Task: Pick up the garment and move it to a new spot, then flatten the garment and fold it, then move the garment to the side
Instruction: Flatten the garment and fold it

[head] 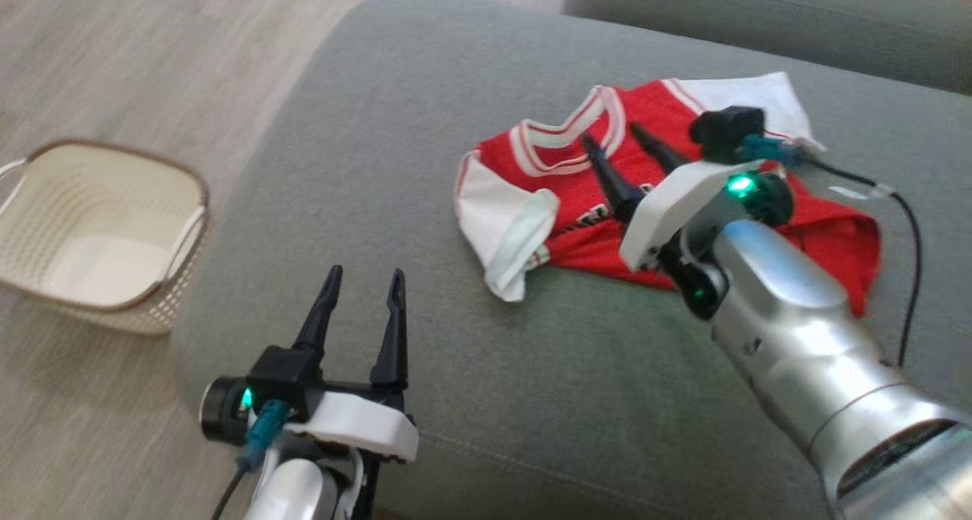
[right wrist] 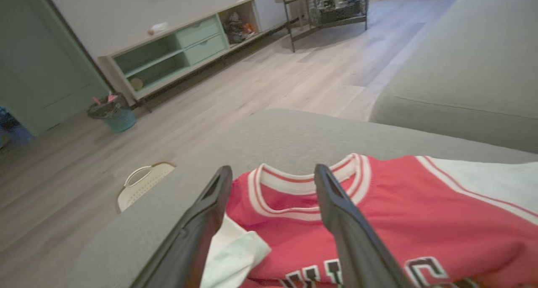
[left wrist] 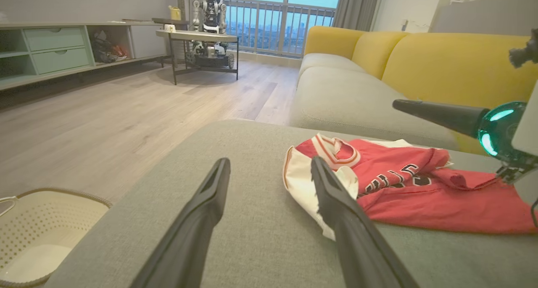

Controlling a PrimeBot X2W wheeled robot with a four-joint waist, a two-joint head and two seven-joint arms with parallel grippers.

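Head view: L gripper [head: 365,272] hangs over bare grey cushion [head: 395,110], fingers spread wide, nothing btwn them. Basket [head: 114,149] sits on the floor [head: 114,49], well off to its left. The jersey [head: 661,106] lies ahead and to its right, apart from it. R gripper [head: 609,132] is right over the jersey, fingers parted, gripping nothing, w/ the collar under its tips. The jersey is red w/ white trim and lies rumpled on the cushion, one white sleeve bunched on the side toward the L gripper.

Left wrist view: L gripper [left wrist: 270,161] is wide open and empty, w/ plain cushion [left wrist: 252,145] btwn its fingers. The jersey [left wrist: 399,199] lies just past its right finger, the white sleeve nearest. One finger of the R gripper [left wrist: 437,113] pokes in above the jersey, clear of the cloth. Basket [left wrist: 63,191] is low on the left, off the cushion. A yellow sofa [left wrist: 441,56] stands beyond.

Right wrist view: R gripper [right wrist: 273,169] has its fingers spread, let go, nothing pinched. The jersey [right wrist: 399,204] lies beneath, its collar showing btwn the fingers, the white sleeve under the left one and black lettering near the right one. Can't tell if the tips touch cloth here. Basket [right wrist: 143,180] peeks out beyond the cushion [right wrist: 294,128] edge, ahead-left. A bin [right wrist: 113,111] and a cabinet [right wrist: 168,52] are far off.
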